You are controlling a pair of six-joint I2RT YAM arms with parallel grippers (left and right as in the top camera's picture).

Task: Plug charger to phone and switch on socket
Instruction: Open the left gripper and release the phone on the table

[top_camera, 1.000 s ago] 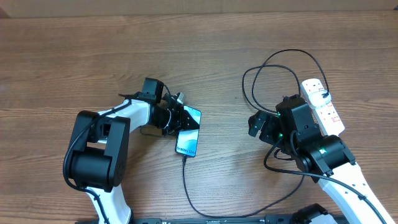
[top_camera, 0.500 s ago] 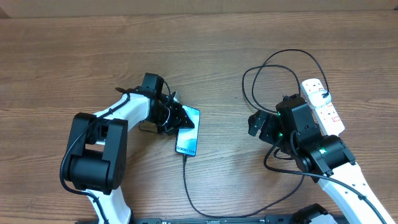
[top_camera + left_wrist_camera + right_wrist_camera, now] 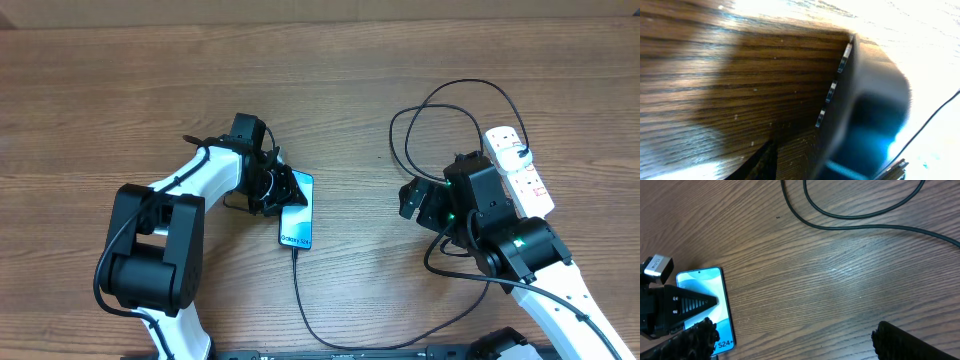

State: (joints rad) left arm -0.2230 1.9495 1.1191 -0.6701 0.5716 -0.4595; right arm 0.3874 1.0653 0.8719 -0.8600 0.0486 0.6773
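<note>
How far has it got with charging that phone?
Done, it seems: the charger runs into the phone at its short edge. In hand: nothing; the left fingers rest on the phone. Left: the socket switch; the right fingers hang open, off it.

My pincer over bare wood, the phone off toward the desk's left edge

My pincer [image 3: 790, 340] hangs with its two dark fingers [image 3: 910, 340] spread wide, nothing between them but wood grain. The phone [image 3: 724, 312] lies flat, its light blue screen up and "S24" readable at the short end nearest me. The left pincer [image 3: 700, 302] rests its black wedge tip across that screen. The charger [image 3: 880, 226] curves in black loops toward the desk's far edge, its end plugged into the phone.
</note>
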